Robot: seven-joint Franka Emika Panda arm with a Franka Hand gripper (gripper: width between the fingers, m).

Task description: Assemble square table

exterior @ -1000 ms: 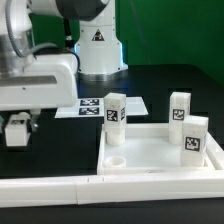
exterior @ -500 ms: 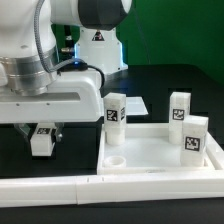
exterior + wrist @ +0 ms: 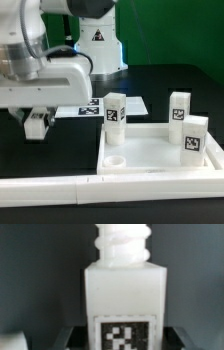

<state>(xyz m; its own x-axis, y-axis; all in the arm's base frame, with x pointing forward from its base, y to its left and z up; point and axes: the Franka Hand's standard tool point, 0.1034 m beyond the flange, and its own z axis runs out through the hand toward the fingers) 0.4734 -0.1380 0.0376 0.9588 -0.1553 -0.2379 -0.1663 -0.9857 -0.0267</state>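
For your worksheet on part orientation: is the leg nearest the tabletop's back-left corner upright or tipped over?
Upright. The leg stands on end at the tabletop rim, its tag facing the camera, sides vertical.

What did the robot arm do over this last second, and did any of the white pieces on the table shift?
The gripper, holding a white leg in its jaws, dipped a little and drifted toward the exterior view's right, then came back up and partly left. The grip did not change. The tabletop, the three legs standing on it and the long white rail stayed where they were.
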